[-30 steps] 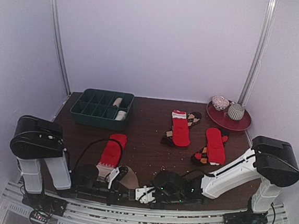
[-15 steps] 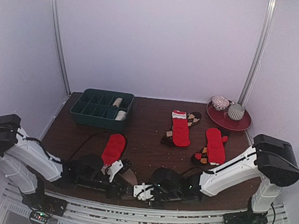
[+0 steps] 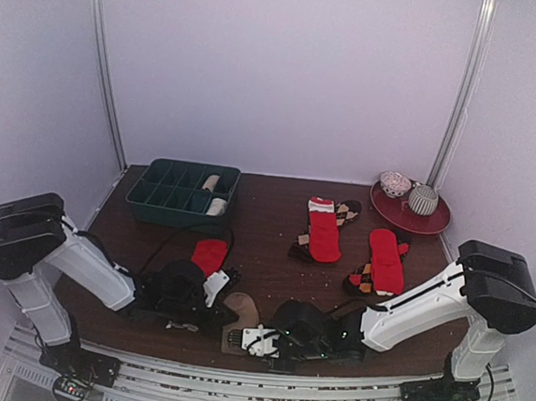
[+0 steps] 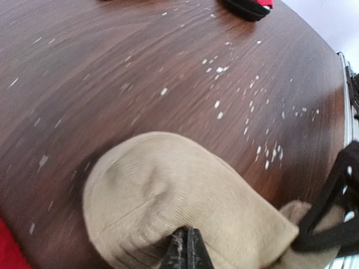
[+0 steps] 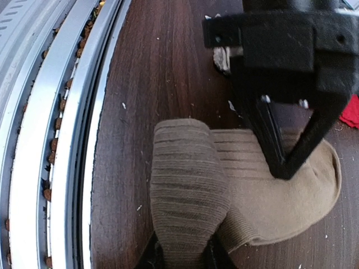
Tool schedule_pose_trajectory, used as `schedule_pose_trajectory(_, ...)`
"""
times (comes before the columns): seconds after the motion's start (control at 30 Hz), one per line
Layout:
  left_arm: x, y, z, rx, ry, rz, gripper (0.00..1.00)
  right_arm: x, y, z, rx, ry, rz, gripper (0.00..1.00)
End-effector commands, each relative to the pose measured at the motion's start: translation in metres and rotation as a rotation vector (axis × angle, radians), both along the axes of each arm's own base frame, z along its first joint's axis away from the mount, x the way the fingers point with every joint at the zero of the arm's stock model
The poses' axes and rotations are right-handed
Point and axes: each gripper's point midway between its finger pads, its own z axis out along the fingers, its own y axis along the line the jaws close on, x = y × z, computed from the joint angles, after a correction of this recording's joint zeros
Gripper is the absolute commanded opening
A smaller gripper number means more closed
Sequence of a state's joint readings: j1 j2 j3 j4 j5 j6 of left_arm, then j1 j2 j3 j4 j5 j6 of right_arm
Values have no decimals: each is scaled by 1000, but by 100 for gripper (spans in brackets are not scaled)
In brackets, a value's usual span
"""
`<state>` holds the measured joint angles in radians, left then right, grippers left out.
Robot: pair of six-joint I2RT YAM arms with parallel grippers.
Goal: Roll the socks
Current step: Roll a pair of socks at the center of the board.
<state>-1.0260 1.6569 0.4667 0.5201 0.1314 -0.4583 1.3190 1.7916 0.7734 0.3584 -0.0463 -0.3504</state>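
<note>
We see both grippers working low over a dark wooden table (image 3: pixel 271 274). The left gripper (image 4: pixel 188 250) has its fingers pressed together, pinching the fabric of the tan sock (image 4: pixel 185 202) right at its tips, on the rounded foot end. The right gripper (image 5: pixel 182 256) faces it from just across the sock. It pinches the ribbed cuff, which stands humped up over the flat foot part.

A second ago the tan sock was a flat sliver between the grippers; now it bunches in a lump, and the left arm (image 3: pixel 93 268) has moved back from the front edge. We judge the roll is only beginning, with the cuff lifted but not wound. A red sock (image 3: pixel 210 253) lies just behind the left gripper, not held.
</note>
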Motion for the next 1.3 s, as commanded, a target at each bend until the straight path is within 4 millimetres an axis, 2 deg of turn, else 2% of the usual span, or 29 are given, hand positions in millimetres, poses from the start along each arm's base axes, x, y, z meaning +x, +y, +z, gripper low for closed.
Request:
schedule_pose_trajectory(0.0,4,-21,-20,36,3,-93,1,-12,-47,-40,-231,24,-22,9)
schedule_pose_trajectory(0.13,12,-41,-33,62,-5,-170,0,-15,-47,-33,-253,29,-17,9)
schedule_pose_trajectory(0.2,13,-44,-34,59,-4,-190,0,-17,-47,-35,-252,91,-26,9)
schedule_pose_trajectory(0.3,12,-41,-35,64,-6,-192,0,-18,-47,-44,-251,251,-57,9)
schedule_pose_trajectory(0.43,6,-32,-40,82,-1,-195,0,-30,-52,-60,-227,515,-105,9)
schedule_pose_trajectory(0.6,5,-27,-42,93,-9,-196,0,-35,-76,-81,-236,779,-249,10)
schedule_pose_trajectory(0.8,8,-29,-39,99,-34,-201,0,-50,-95,-87,-249,1024,-376,10)
schedule_pose_trajectory(0.93,19,-33,-16,76,-104,-184,8,-57,-107,-94,-275,1096,-455,10)
schedule_pose_trajectory(1.07,30,-40,28,18,-212,-171,35,-59,-114,-101,-301,1124,-498,10)
schedule_pose_trajectory(1.17,32,-40,57,-20,-275,-172,47,-55,-115,-104,-305,1137,-521,9)
schedule_pose_trajectory(1.27,24,-33,70,-54,-292,-182,52,-53,-119,-108,-326,1136,-548,9)
